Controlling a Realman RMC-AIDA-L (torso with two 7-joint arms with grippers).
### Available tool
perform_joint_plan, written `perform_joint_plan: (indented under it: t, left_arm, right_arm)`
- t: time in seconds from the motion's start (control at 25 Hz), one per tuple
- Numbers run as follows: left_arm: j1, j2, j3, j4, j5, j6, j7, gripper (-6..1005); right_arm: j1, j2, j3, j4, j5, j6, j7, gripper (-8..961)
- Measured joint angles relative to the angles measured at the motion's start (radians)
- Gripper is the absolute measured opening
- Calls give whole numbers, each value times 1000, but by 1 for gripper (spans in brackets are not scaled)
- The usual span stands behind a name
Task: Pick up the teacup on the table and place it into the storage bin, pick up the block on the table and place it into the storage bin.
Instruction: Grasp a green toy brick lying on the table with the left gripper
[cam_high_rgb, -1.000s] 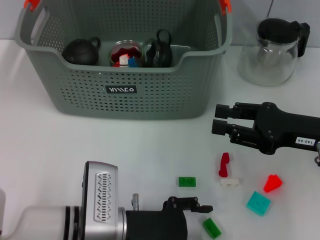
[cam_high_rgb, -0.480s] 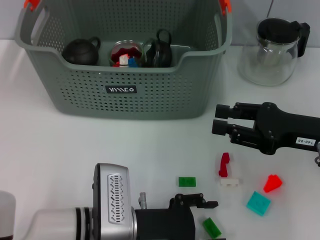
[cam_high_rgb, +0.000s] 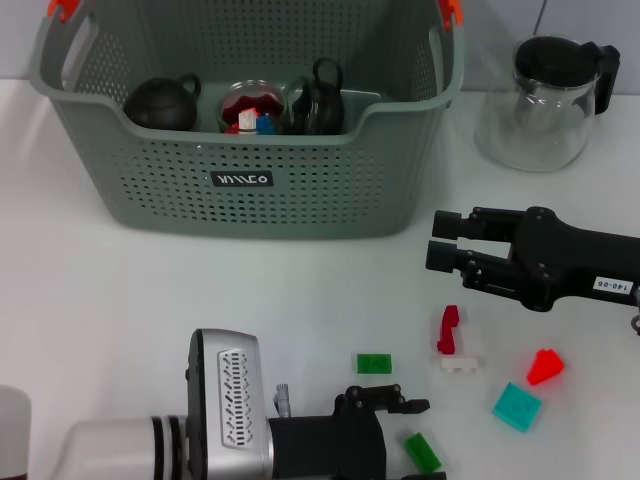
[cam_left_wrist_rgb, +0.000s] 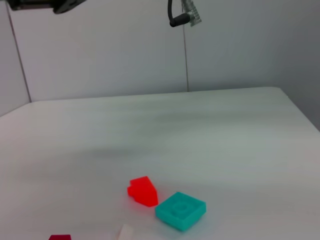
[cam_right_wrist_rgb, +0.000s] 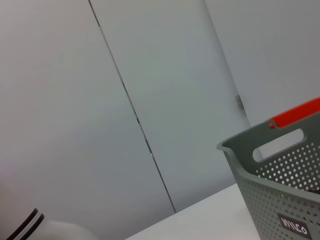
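The storage bin stands at the back of the table, and a corner of the bin shows in the right wrist view. Inside it sit a dark teapot, a round cup holding red, white and blue pieces, and a dark handled teacup. Loose blocks lie at the front right. My left gripper is open low at the front edge, its fingers either side of a green block. My right gripper is open and empty, right of the bin, above the red block.
A glass pitcher with a black lid stands at the back right. Other blocks: flat green, white, red wedge, teal square. Bare table lies behind my left arm.
My left arm has slid right along the front edge, bringing its fingers around the nearest green block. The right arm has stayed still.
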Motion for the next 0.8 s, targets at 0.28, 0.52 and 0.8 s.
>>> perform_joint_plan:
  t: [0.28,0.52,0.8]
  left_arm:
    - [15,2,-1,24,-1,3,-8,652]
    - [31,2,-11,41,-1,5,-19,641]
    - [33,0,-12,40,6,9,-36,629]
  right_arm:
    - [0,-1,0,0,0,-2,0,493]
    - [-1,-2,0,0,0,-4,2,494]
    - [4,0,0,0,-2,-5,2,494]
